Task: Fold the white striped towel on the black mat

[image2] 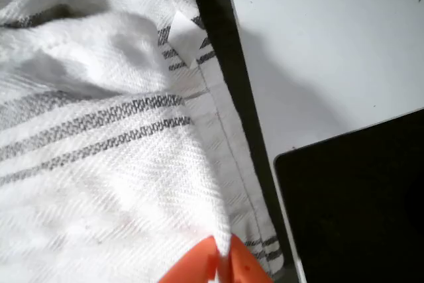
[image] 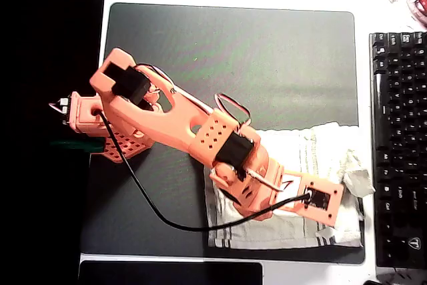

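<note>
In the wrist view the gripper (image2: pixel 218 264) shows two orange tips pressed close together, seemingly pinching a fold of the white striped towel (image2: pixel 99 164), though the picture's bottom edge cuts them off. From overhead the orange arm (image: pixel 173 128) hides the claw and the towel's middle. The towel lies wrinkled at the black mat's (image: pixel 233 51) lower right corner, beside a black keyboard (image: pixel 399 145).
</note>
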{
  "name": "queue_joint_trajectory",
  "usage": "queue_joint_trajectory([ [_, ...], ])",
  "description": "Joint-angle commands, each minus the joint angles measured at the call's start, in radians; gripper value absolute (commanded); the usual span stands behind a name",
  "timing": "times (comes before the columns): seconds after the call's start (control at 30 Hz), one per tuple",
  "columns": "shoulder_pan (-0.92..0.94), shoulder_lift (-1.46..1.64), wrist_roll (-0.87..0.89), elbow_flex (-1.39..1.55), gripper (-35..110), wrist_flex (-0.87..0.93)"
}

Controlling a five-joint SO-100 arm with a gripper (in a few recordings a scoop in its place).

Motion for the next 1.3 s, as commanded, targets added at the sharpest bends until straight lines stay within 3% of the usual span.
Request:
queue_joint_trajectory([
  [0.0, 0.023, 0.011, -0.018, 0.055, 2, -0.081],
  [0.17, 0.031, 0.031, -0.032, 0.140, 11, -0.190],
  [0.8, -0.189, 0.213, 0.120, 0.164, 16, 0.100],
  [0.93, -0.209, 0.189, 0.132, 0.212, 18, 0.055],
  [1.27, -0.101, -0.002, 0.061, 0.075, 20, 0.052],
])
